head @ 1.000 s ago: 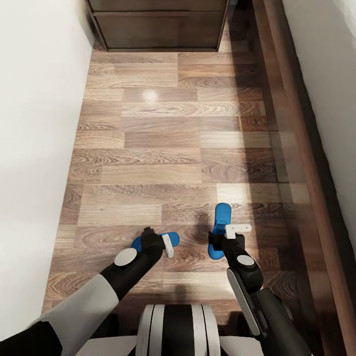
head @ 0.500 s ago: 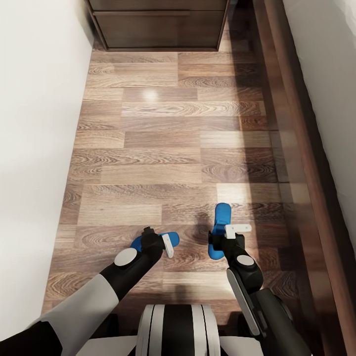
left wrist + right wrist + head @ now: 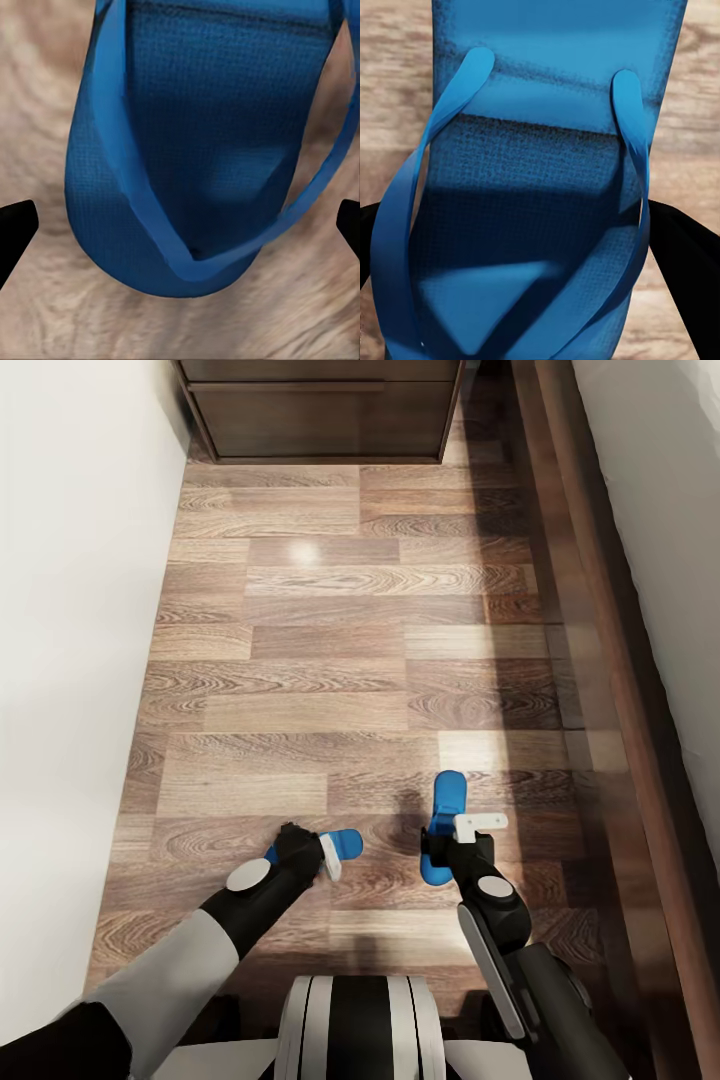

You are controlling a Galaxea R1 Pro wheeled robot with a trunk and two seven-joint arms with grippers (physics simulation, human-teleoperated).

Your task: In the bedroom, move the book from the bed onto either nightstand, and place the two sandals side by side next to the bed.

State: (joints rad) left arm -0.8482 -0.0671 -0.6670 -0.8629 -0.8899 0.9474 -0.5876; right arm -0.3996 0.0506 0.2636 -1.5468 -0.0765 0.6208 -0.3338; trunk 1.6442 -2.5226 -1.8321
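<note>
Blue sandals carry no readable print; both grippers' grips seemingly unclear.

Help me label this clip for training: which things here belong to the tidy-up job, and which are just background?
Job:
- sandal under the left gripper
- sandal at the right gripper
- bed frame
- nightstand
- left gripper
- right gripper

Background:
- wood-plank floor
- white wall
</note>
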